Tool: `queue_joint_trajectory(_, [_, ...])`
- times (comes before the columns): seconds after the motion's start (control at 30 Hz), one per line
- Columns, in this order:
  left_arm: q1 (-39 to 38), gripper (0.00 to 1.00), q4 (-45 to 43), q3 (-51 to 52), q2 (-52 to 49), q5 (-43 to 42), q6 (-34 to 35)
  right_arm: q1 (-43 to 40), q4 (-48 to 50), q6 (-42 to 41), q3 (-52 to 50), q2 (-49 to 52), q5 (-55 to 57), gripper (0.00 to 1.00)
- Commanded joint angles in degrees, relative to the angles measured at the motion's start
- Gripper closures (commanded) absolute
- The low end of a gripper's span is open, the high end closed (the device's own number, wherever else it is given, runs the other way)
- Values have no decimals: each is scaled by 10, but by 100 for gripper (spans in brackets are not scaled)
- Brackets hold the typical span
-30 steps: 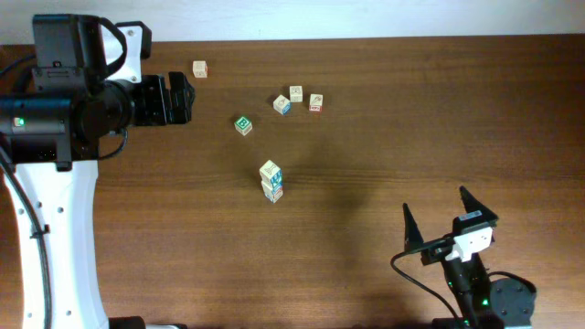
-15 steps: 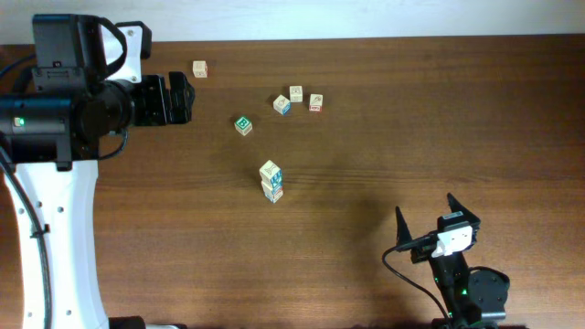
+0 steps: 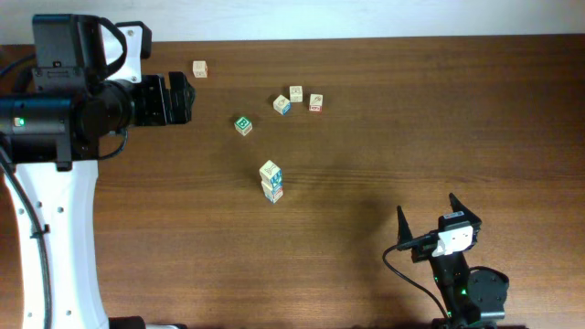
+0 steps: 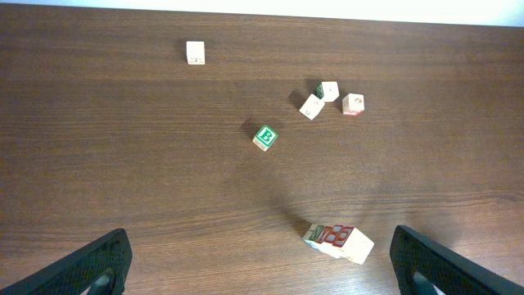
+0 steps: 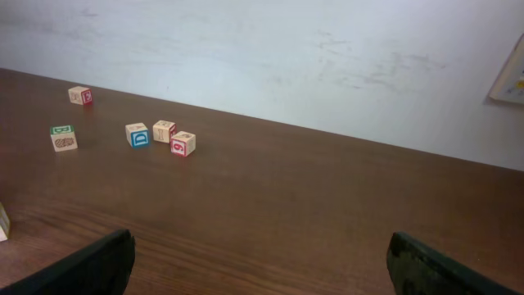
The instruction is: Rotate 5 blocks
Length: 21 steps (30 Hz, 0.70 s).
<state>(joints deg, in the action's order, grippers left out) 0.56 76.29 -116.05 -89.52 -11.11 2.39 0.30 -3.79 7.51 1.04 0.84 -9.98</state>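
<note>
Two lettered blocks are stacked mid-table: a red-lettered block rests on a green-lettered one. The left wrist view sees this stack between and beyond its fingertips. A cluster of three stands further back: a blue-marked block, a pale block and a red-marked block. My left gripper hangs open high over the back left, holding nothing. Open and empty too, my right gripper sits low at the front right, far from every block.
A green B cube stands alone left of the cluster. A lone pale cube sits near the table's back edge. A white wall rises behind the table. The left arm's white raised link fills the left side.
The right arm has moved down toward the table and a little left, then settled. The left arm and all blocks have stayed put.
</note>
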Motion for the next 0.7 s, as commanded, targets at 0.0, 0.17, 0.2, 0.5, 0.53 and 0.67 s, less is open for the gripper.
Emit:
queue_joint_trajectory(0.0, [0, 1, -1, -3, -1, -4, -5, -4, 2, 0, -7, -7, 7, 2])
queue_joint_trajectory(0.17, [0, 1, -1, -3, -1, -4, -5, -4, 2, 0, -7, -7, 7, 2])
queue_joint_trajectory(0.2, [0, 1, -1, -3, -1, -4, -5, -4, 2, 0, -7, -7, 7, 2])
queue_joint_trajectory(0.5, [0, 1, 11, -3, 5, 14, -12, -4, 2, 0, -7, -7, 7, 2])
queue_joint_trajectory(0.53, [0, 1, 12, -2, 11, 23, -12, -4, 2, 0, -7, -7, 7, 2])
queue_joint_trajectory(0.67, [0, 1, -14, 8, 52, 30, -58, -4, 2, 0, -7, -7, 7, 2])
